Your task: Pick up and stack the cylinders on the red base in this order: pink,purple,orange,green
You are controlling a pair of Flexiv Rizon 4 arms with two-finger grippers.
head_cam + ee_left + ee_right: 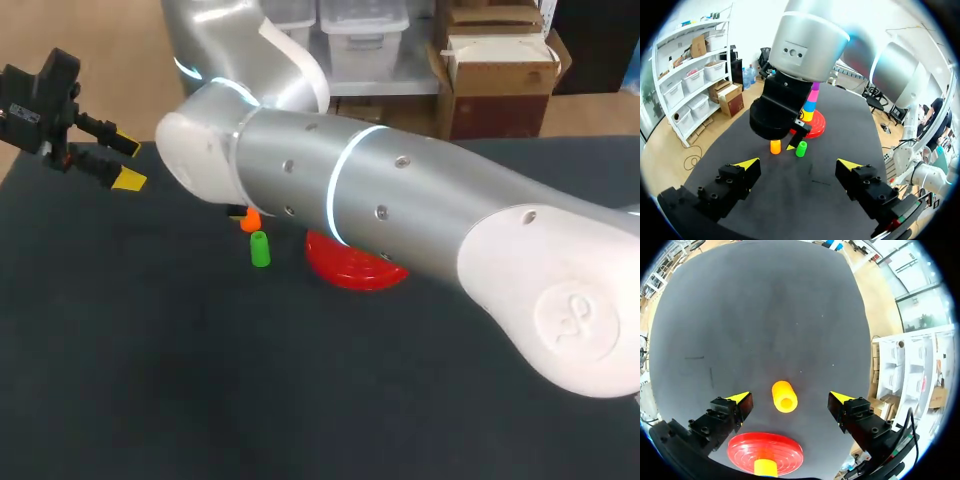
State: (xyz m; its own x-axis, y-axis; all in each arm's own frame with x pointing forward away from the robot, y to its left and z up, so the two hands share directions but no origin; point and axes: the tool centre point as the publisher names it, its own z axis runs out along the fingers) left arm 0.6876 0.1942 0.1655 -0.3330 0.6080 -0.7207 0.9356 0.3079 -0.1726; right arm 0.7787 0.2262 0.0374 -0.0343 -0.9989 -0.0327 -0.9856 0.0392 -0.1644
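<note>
The red base (818,128) carries a stack of cylinders (811,104): yellow, blue, pink, then purple. An orange cylinder (784,396) stands on the black table just to the left of the base (765,454). My right gripper (790,398) hangs over it, open, a finger on each side and neither touching. A green cylinder (259,249) stands beside the orange cylinder (249,219). My left gripper (118,166) is open and empty at the table's far left, well back from both cylinders.
My right arm (400,215) lies across the middle of the head view and hides most of the base and its stack. The black tabletop (150,380) in front of the cylinders is bare.
</note>
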